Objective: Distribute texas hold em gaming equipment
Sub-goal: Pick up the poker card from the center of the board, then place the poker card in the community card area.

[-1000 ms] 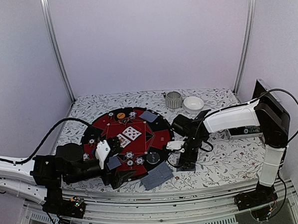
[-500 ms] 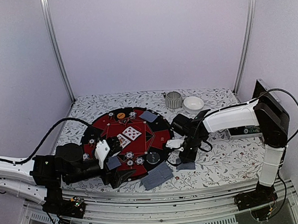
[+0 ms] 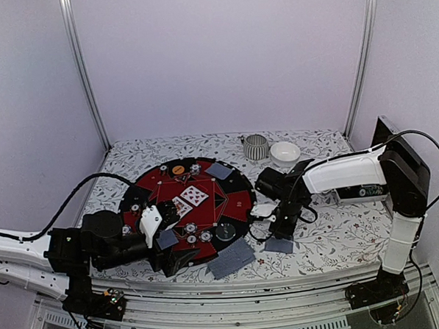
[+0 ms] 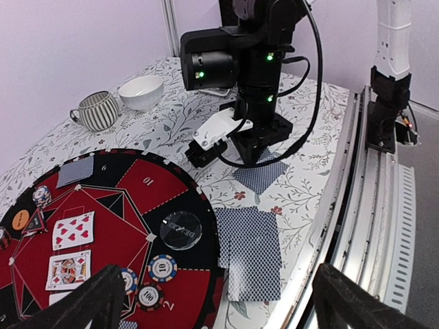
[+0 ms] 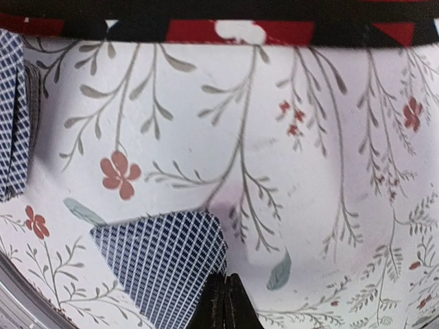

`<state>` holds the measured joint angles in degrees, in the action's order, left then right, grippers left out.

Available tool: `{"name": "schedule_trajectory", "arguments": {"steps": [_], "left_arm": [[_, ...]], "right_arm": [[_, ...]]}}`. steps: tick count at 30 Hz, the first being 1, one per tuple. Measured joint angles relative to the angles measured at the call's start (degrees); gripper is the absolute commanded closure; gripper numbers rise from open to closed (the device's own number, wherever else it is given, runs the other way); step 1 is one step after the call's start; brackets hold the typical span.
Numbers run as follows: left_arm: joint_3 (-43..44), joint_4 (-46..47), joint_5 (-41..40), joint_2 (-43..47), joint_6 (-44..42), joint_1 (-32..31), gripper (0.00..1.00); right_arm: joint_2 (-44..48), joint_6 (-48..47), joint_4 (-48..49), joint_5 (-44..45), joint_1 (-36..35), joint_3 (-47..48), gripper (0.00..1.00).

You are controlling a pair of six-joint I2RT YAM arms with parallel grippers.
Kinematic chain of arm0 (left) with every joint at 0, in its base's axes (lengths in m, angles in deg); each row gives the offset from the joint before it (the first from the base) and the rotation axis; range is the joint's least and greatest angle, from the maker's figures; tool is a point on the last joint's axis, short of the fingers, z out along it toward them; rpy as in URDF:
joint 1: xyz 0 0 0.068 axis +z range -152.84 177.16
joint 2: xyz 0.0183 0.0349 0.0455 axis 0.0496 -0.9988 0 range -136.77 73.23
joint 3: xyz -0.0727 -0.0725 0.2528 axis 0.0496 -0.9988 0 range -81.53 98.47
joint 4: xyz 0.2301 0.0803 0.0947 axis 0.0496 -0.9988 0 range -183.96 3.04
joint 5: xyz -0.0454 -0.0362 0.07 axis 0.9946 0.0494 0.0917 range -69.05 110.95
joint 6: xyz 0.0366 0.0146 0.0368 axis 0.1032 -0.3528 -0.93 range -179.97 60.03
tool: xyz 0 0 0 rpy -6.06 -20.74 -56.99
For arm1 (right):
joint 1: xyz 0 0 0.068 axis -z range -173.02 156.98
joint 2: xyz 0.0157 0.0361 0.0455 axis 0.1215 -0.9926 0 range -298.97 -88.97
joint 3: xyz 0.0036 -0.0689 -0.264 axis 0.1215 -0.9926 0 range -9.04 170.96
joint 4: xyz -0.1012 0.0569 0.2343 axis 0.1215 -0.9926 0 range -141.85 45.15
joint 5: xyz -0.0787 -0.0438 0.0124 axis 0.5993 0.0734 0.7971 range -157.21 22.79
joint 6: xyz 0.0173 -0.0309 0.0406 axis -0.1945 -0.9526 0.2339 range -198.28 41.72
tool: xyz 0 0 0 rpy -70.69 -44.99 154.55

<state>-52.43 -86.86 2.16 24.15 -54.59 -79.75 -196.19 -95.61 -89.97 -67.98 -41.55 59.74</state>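
Plain pale lilac walls (image 3: pixel 221 61) close in the back and both sides, smooth and unmarked. Two slim silver posts (image 3: pixel 83 68) stand in the back corners, one on each side. The surface (image 3: pixel 341 235) wears a white cloth printed with grey leafy vines and small red flowers. Along its near edge run pale metal rails (image 3: pixel 235 315), grooved lengthwise. The light is soft and even, throwing only faint shadows on the cloth.

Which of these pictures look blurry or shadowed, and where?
Right wrist view: shot very close, the flowered cloth looks soft, with a grey shadow beside the card pile. Left wrist view: its own fingers are dark, unfocused blobs in the bottom corners. Top view: even light, no harsh glare.
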Motion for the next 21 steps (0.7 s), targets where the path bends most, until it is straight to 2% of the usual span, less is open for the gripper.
{"name": "schedule_trajectory", "arguments": {"steps": [11, 16, 21], "left_arm": [[-0.04, -0.48, -3.98, 4.2, 0.42, 0.0, 0.02], [-0.72, -1.51, -7.08, 7.32, 2.03, 0.02, 0.02], [-0.79, -3.04, -8.11, 7.93, 4.39, 0.7, 0.02]], "right_arm": [[8.59, 3.54, 0.44, -0.09, 5.01, 2.19, 0.98], [8.7, 7.15, 4.66, -4.13, 6.25, 9.03, 0.98], [6.49, 10.78, 8.9, -10.62, 6.23, 19.91, 0.98]]}}
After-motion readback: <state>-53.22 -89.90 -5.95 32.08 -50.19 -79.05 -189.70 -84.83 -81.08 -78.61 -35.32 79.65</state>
